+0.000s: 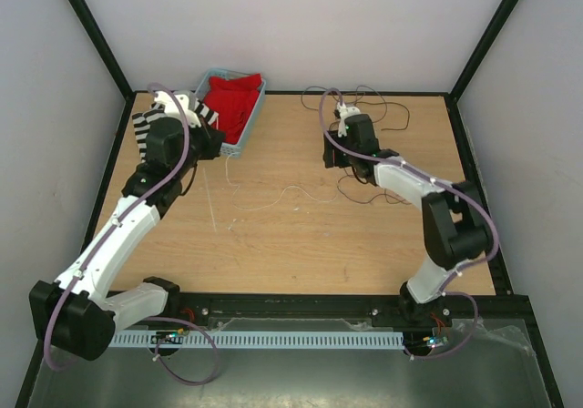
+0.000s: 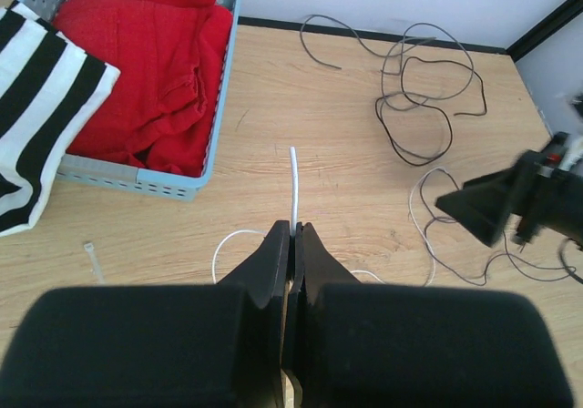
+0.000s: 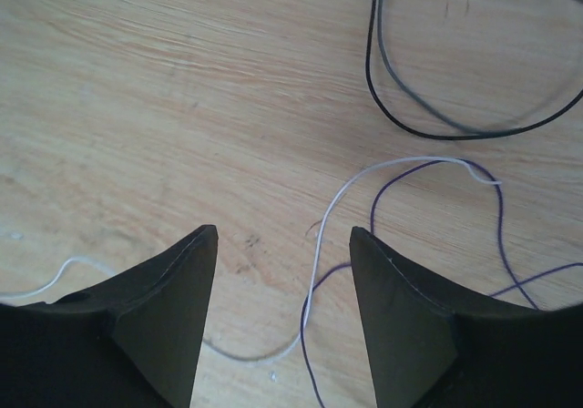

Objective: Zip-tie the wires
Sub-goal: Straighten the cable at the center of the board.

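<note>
Briefly, task at an early stage.

Top view: wires (image 1: 364, 189) lie loose on the table (image 1: 273, 253), dark loops at the back right and one pale strand trailing toward the centre. No bundle has been formed. Left gripper (image 1: 208, 148) sits just beside the basket (image 1: 232, 150). Right gripper (image 1: 333, 156) hangs over the wires.

Left wrist view: fingers (image 2: 273, 262) are pressed together, pinching the zip tie (image 2: 293, 185), whose white end stands straight out past the tips. The tie is not looped and is well apart from the wires (image 2: 421, 162). Right gripper (image 2: 474, 209) is blurred, at the right.

Right wrist view: right gripper (image 3: 282, 235) is spread and holds nothing. Dark, pale and purple strands of wires (image 3: 437, 137) lie flat below it.

Done: tie in hand. Left, by judgement: gather the strands, wrap the tie round them, thread it, pull tight.
</note>
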Robot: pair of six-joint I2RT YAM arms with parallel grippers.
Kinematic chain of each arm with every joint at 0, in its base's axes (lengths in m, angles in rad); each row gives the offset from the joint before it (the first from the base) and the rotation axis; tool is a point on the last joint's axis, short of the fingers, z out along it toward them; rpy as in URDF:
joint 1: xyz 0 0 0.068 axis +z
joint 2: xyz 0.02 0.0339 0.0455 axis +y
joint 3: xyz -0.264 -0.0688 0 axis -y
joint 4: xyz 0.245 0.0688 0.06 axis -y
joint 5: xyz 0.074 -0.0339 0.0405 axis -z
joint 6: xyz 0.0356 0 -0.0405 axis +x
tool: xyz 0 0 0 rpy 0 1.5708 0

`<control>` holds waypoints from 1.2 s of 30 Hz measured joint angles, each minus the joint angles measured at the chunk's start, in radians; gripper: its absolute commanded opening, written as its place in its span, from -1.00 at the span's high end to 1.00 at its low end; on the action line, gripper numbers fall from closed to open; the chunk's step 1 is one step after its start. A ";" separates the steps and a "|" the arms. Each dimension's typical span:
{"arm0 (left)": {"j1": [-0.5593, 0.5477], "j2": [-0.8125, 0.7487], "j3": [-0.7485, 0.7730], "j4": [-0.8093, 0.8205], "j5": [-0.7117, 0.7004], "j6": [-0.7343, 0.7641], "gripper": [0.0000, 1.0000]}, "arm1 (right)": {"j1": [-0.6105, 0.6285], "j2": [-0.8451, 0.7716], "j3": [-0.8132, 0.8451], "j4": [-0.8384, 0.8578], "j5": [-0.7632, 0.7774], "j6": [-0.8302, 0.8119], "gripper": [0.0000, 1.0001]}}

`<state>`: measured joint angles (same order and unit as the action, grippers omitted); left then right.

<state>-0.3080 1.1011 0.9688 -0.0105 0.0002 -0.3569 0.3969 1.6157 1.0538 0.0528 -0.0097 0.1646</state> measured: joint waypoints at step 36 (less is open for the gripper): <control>0.001 -0.005 -0.019 0.006 0.028 -0.013 1.00 | -0.031 0.405 0.185 0.066 0.205 0.136 1.00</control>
<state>-0.3073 1.0962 0.9497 -0.0044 0.0280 -0.3702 0.3664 2.0205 1.2392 0.1184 0.1955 0.3004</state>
